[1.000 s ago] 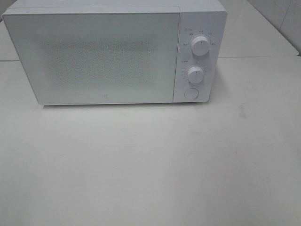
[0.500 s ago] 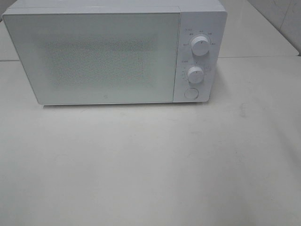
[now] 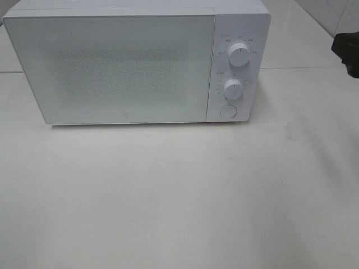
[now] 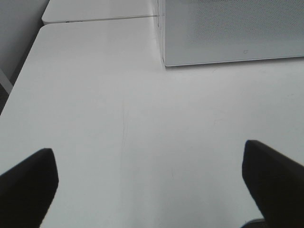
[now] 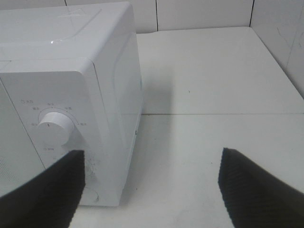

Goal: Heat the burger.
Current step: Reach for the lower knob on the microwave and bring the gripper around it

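Note:
The burger is out of view in every frame. A white microwave [image 3: 112, 67] stands at the back of the table with its door shut, and nothing shows through the frosted door. My left gripper [image 4: 149, 185] is open over bare table in front of the microwave's left corner [image 4: 228, 28], with nothing between its dark fingers [image 4: 28, 185]. My right gripper [image 5: 149, 190] is open beside the microwave's right side [image 5: 118, 95], well to the right of the knobs, and holds nothing. A dark part of my right arm [image 3: 348, 53] shows at the right edge of the exterior view.
The microwave's control panel carries two round knobs [image 3: 239, 56] [image 3: 232, 88] and a round button [image 3: 228, 111]. The white table [image 3: 179, 196] stretches in front. A tiled wall [image 5: 204, 14] rises behind, and a table seam [image 4: 99, 19] runs left of the microwave.
A dark part of my right arm has come into the exterior view at its right edge. The microwave has not moved and its door stays shut.

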